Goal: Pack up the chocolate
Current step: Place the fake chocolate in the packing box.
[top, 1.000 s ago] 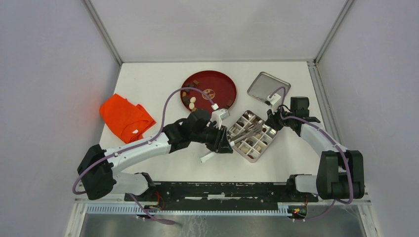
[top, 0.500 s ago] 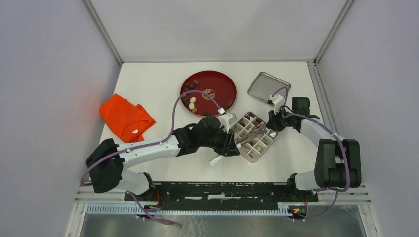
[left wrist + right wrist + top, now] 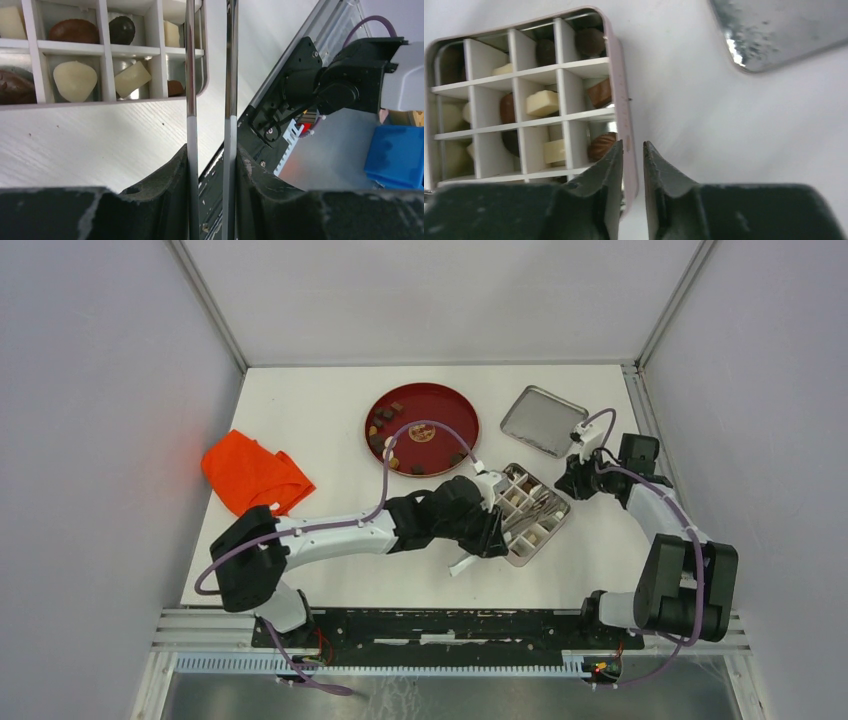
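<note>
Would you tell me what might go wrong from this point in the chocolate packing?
The right gripper is just clear of the wall of the box with its jaws barely apart; coming back in too low could snag and drag the box. The tweezers clamped in the left gripper reach over filled cells and could knock seated chocolate out.

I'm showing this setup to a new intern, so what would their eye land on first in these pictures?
The bright orange cloth at the table's left edge jumps out first, then the red plate at the back centre. Right of centre, the left claw holds metal tweezers at a divided box partly filled with dark and cream chocolates.
</note>
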You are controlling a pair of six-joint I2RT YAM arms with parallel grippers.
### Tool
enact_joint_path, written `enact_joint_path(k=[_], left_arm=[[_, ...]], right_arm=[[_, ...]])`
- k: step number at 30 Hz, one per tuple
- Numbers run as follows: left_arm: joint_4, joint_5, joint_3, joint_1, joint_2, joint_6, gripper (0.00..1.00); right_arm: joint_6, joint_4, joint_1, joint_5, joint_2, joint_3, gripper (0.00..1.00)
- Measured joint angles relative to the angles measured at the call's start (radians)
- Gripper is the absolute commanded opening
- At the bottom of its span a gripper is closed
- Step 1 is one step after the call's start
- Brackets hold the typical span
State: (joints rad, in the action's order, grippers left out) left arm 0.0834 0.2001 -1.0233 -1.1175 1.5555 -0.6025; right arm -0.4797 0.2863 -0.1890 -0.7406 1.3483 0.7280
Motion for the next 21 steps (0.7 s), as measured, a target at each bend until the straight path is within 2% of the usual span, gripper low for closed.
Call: enact_joint_path(k=[2, 9, 17, 21], left_arm=[[0.001, -0.018, -0.024, -0.007, 0.029, 0.000, 0.02], [0.049, -0.090, -0.119, -0.025, 0.129, 0.004, 0.02], [0.085, -0.125, -0.222, -0.039, 0.217, 0.036, 0.02], [0.108, -0.147, -0.238, -0.043, 0.246, 0.038, 0.08]], right_arm=[[0.014, -0.005, -0.023, 0.021, -0.016, -0.001, 0.17], [0.054, -0.053, -0.113, 0.062, -0.057, -0.002, 0.15], [0.055, -0.052, -0.117, 0.059, -0.051, -0.002, 0.15], [0.053, -0.051, -0.122, 0.051, -0.050, -0.002, 0.14]])
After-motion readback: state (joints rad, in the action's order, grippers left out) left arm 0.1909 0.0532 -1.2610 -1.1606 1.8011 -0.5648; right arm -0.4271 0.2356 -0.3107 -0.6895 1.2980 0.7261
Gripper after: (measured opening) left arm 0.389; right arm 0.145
